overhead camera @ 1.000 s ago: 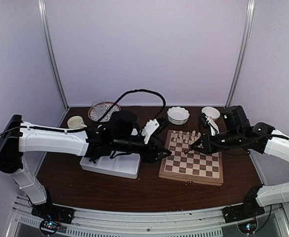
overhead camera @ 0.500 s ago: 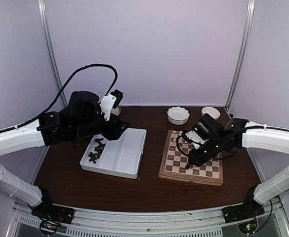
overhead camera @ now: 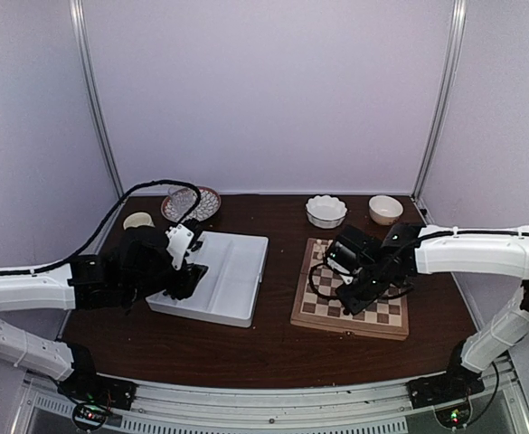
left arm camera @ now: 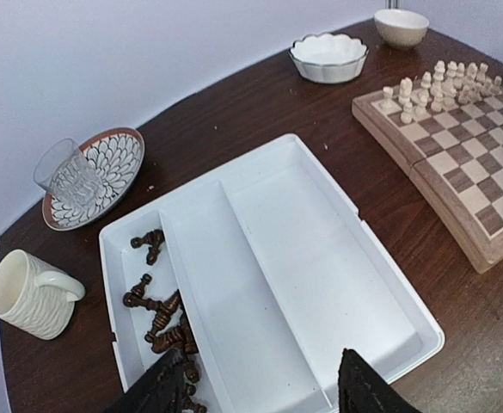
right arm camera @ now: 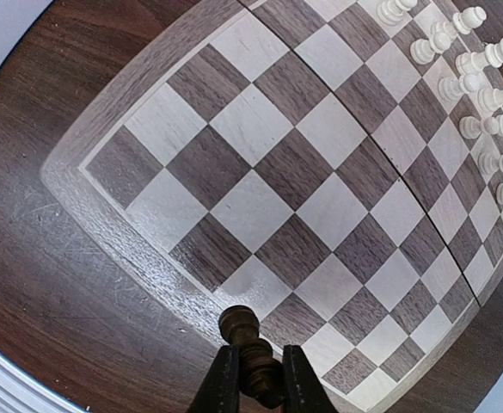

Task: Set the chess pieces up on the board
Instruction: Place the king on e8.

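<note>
Right wrist view has one small dark brown wooden chessman [right arm camera: 247, 344] clamped between the closed jaws of the right gripper [right arm camera: 258, 379]. One end of it sticks out past the fingertips, over the near border of the square wooden chessboard with light and dark checks [right arm camera: 260, 163]. On that board the pale cream chessmen [right arm camera: 483, 77] stand in two rows along the far side. Every near-side square that shows is bare, so I judge the dark side barely begun, with this piece perhaps the first to go down.

The rest of the dark brown chessmen [left arm camera: 161, 314] lie tumbled in the narrow left compartment of the white rectangular plastic tray [left arm camera: 320, 249]; its middle and wide right compartments show nothing in them. The left gripper [left arm camera: 264, 391] hovers over the tray's near end, jaws apart and holding nothing.

Farther back on the dark brown table [overhead camera: 273, 348] are a cream ribbed mug [left arm camera: 27, 297], a clear glass [left arm camera: 66, 176] standing on a patterned round plate [left arm camera: 118, 159], a white scalloped bowl [left arm camera: 328, 56] and a cream round bowl [left arm camera: 401, 26] — none shows any contents.
</note>
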Controlling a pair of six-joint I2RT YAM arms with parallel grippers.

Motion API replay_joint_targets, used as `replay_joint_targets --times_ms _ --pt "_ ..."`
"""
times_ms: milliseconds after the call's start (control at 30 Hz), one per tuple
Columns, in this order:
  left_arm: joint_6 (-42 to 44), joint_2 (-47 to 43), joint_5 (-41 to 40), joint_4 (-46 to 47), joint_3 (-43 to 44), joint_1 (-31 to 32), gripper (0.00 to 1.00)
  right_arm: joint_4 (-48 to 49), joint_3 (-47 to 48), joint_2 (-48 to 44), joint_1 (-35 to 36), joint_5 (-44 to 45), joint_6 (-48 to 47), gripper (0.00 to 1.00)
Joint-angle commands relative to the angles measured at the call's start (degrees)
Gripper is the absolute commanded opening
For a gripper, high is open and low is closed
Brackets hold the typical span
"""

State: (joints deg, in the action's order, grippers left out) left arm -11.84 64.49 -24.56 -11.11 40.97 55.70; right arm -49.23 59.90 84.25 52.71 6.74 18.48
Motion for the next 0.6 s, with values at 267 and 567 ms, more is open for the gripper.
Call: replay_joint_targets --times_ms 267,567 --pt "1.07 -7.4 -3.12 7.8 -3.38 -0.27 0.64 -1.69 2.79 3.09 1.34 5.39 1.46 0.09" --pt "0.52 -7.37 -2.83 7.51 -3.18 -0.22 0.64 -1.04 2.67 4.39 1.67 5.66 1.21 0.09"
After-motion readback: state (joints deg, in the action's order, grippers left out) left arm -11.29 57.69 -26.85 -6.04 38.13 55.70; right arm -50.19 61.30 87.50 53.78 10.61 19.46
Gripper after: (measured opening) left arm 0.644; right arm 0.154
